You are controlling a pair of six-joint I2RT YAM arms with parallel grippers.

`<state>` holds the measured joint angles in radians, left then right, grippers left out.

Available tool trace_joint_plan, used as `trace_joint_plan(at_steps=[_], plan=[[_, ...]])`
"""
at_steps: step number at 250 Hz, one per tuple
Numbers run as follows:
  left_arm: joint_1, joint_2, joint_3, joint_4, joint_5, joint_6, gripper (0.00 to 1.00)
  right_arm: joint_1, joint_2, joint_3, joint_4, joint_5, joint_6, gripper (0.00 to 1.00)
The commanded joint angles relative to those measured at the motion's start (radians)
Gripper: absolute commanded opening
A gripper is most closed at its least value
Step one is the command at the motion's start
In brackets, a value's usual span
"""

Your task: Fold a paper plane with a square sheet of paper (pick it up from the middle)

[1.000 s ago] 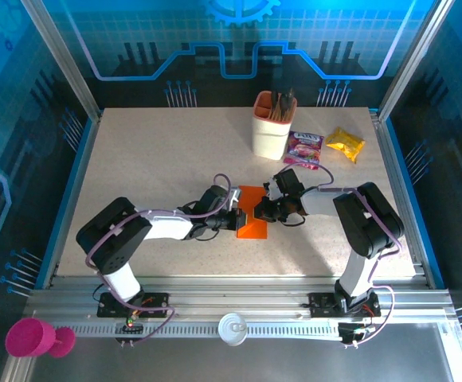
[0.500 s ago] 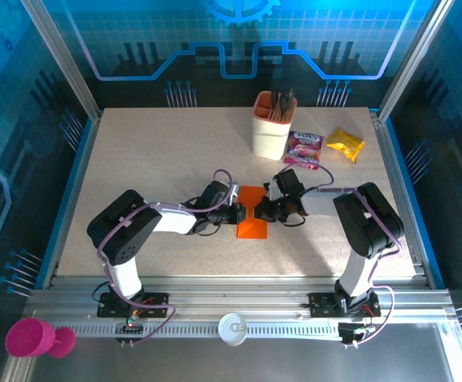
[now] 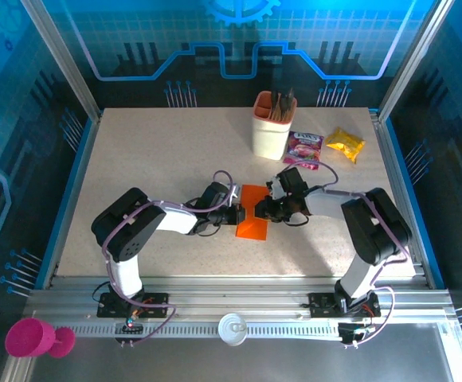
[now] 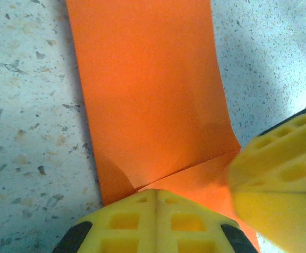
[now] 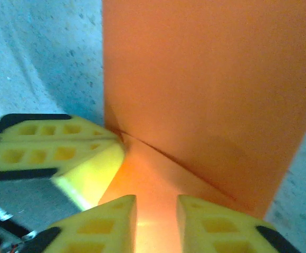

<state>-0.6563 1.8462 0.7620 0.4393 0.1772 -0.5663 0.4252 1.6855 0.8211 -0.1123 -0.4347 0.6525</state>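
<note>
One folded orange paper sheet [image 3: 252, 220] lies at bench [image 3: 151, 159] centre; L gripper [image 4: 155, 199] clenched, tips on its edge; R gripper [image 5: 156, 212] jaws slightly parted above it.

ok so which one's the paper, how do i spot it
On the speckled table, look at the middle, where the left pincer and right pincer meet. The paper lies flat there, bright orange; the cup behind is paler and upright.

You look down on a speckled beige table [image 3: 151, 151] boxed in by blue-lit panels [image 3: 135, 36] with circuit-like patterns; silver aluminium rails [image 3: 239, 301] run along its near edge, and the tabletop is brightly lit.
</note>
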Motion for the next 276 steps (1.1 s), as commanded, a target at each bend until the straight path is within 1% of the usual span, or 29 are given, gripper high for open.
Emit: trace_joint_plan(at_steps=[1, 39, 100, 196, 276], plan=[[0.012, 0.016, -0.028, 0.002, -0.014, 0.019, 0.00, -0.039, -0.093, -0.033, -0.080, 0.031, -0.016, 0.31], [0.011, 0.015, -0.035, 0.010, -0.015, 0.016, 0.00, -0.058, -0.120, -0.091, -0.068, 0.044, -0.005, 0.34], [0.015, 0.018, -0.038, 0.013, -0.012, 0.017, 0.00, -0.039, -0.093, -0.143, -0.001, 0.030, 0.033, 0.35], [0.020, 0.024, -0.053, 0.033, -0.014, 0.010, 0.00, 0.061, -0.022, -0.076, 0.019, 0.049, 0.070, 0.35], [0.022, 0.018, -0.075, 0.055, -0.015, 0.002, 0.00, 0.186, -0.019, -0.018, -0.064, 0.141, 0.079, 0.35]])
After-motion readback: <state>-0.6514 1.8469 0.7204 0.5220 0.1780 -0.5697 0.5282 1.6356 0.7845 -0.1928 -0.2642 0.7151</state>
